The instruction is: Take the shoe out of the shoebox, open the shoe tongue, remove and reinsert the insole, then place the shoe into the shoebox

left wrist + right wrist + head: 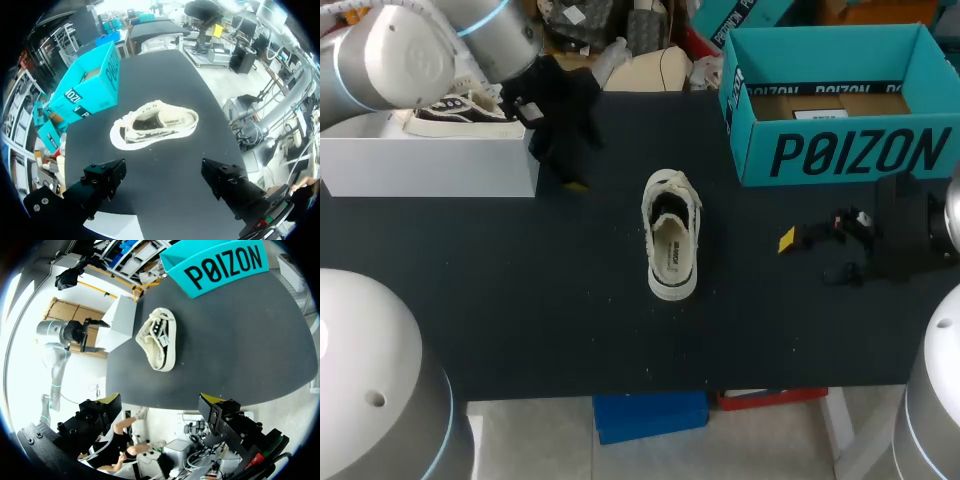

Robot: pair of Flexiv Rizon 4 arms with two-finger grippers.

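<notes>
Head view — shoe (pixel 672 235) lies apart between left jaws, right jaws — both released.

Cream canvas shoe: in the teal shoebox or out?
Out. The cream canvas shoe rests on the black table with its opening facing up, apart from the open teal cardboard shoebox.

A cream canvas low-top shoe (pixel 672 235) is lying sole-down on the black tabletop (pixel 520 320). An open teal cardboard shoebox (pixel 840 150) is sitting far right. The left gripper (pixel 570 178) is hanging beside a white rectangular box (pixel 430 165) carrying what looks like another sneaker (pixel 455 112). The right gripper (pixel 810 258) is hovering right of the shoe.
</notes>
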